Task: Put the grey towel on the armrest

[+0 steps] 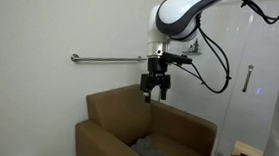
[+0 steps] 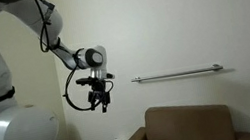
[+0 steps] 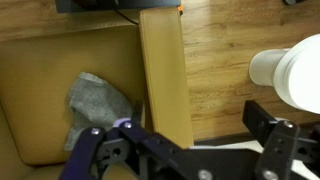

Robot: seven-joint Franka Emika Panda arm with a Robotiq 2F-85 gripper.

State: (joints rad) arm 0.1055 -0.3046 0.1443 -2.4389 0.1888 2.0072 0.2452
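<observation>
My claw (image 1: 154,92) hangs above the brown armchair (image 1: 112,114), jaws spread apart and grasping nothing. The grey towel (image 3: 97,100) lies crumpled on the seat, just beside the armrest (image 3: 162,70) in the wrist view and well below my fingers (image 1: 148,87).

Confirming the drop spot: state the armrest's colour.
The armrest is tan brown, clearest in the wrist view.

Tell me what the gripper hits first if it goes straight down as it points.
Probably the outer edge of the armchair's armrest: the wrist view shows it just ahead of the fingers. Depth is unclear, so the gripper might meet the floor beside it.
</observation>
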